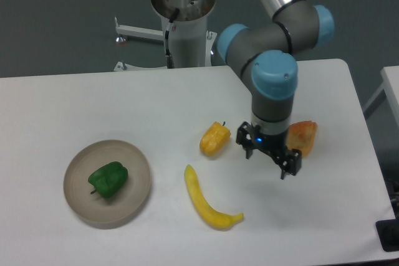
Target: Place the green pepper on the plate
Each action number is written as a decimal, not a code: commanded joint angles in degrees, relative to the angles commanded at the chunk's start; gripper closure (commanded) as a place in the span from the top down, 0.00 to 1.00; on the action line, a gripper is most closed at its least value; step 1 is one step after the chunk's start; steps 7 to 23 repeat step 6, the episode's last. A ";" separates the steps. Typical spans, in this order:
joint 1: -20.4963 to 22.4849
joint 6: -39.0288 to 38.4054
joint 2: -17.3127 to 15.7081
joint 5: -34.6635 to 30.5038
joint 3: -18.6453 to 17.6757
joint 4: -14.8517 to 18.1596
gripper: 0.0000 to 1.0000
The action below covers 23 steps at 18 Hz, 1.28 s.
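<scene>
Green pepper lies on the plate.
The claw hangs wide and empty at right, beside the pastry.

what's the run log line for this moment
pepper: on plate | gripper: open, empty, beside pastry | banana: on table | task: done

I see a white table. Directly on it: the beige plate at front left, a yellow-orange pepper near centre, a banana just in front of it, and a piece of bread at right, partly hidden.
</scene>
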<state>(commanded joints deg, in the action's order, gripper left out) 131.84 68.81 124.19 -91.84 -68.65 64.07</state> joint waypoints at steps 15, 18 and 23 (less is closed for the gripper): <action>-0.17 0.00 0.79 -0.09 0.18 -0.44 1.00; -0.17 0.00 0.79 -0.09 0.18 -0.44 1.00; -0.17 0.00 0.79 -0.09 0.18 -0.44 1.00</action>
